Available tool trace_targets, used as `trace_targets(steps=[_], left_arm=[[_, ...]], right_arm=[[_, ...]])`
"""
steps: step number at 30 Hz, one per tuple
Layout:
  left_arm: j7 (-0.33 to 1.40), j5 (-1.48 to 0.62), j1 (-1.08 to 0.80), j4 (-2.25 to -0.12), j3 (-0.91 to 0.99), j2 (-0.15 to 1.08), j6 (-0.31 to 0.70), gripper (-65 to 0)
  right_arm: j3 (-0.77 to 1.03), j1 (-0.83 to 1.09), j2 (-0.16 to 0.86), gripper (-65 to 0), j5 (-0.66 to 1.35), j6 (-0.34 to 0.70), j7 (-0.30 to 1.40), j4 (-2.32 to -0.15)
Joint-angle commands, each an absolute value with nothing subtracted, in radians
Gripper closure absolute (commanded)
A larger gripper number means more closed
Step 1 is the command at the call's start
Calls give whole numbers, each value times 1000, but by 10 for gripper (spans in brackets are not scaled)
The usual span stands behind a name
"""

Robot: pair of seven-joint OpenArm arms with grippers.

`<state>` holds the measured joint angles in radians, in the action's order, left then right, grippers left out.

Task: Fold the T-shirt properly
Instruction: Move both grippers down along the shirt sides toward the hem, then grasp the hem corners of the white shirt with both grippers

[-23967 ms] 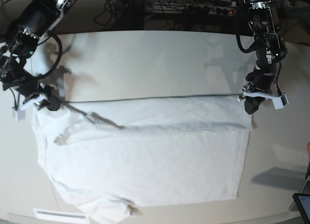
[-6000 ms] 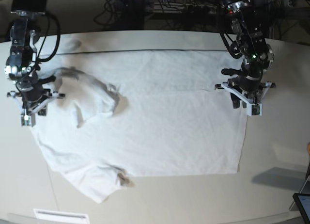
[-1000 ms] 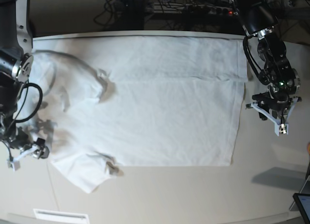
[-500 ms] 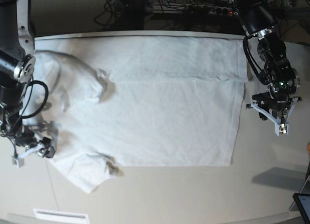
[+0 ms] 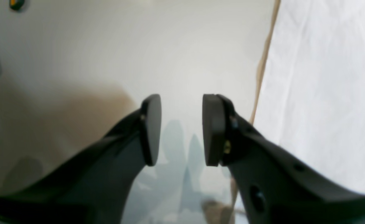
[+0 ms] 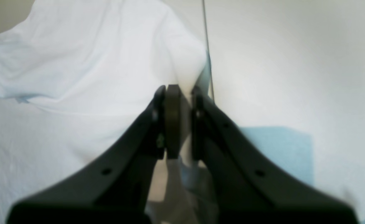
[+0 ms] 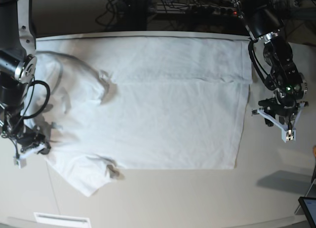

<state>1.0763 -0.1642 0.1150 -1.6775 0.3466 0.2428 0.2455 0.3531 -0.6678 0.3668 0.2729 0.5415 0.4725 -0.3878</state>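
T-shirt point(image 7: 163, 104) lies spread across the table point(image 7: 276, 188), long axis running side to side in the base view. Hem edge sits toward the left arm's side. Collar and sleeves sit toward the right arm's side, where cloth is bunched in a rumpled mound, with one sleeve splayed at the near corner.

Right gripper point(image 6: 178, 119): fingers nearly together, a fold of white cloth pinched between the pads. Wrist view shows fabric rising into the gap and the shirt spreading away up and to the left of the fingers. In the base view this gripper point(image 7: 30, 146) sits low at the shirt's edge, just beside the near sleeve. The grip looks firm, though blur keeps me from saying how much cloth is caught.

Left gripper point(image 5: 180, 129): fingers apart, nothing between them, bare table beneath. Shirt edge runs past its right finger, close but apart from it. In the base view it point(image 7: 286, 124) hangs over table just off the hem side.

Judgement: the right arm has the cloth. The left is nearer the hem and must shift toward the shirt to take that edge.
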Motion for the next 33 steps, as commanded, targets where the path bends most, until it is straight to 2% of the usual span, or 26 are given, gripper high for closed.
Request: trace_targets(steps=[1,4,5,14,25,33], left_arm=[[1055,-170,156,-1659,349,262,246,-329],[1055,-170,228,-1550,349,262,246,-584],[1053,-170,252,-1504,349,262,246,-650],[1035,-170,495,-1190,348,255,274,-650],[797,-162,742,-682,337,289,274,-650],[664,-160,865,-443,335,295,275,-650]], right_arm=[[351,-702,384,-12,285,547,453,-400],[351,-700,384,-10,283,547,453,-400],[349,-700,384,-10,283,547,453,-400],[349,-700,387,-10,283,547,453,-400],[349,-700,390,-10,283,550,453,-404],[348,-700,390,-10,283,552,453,-404]])
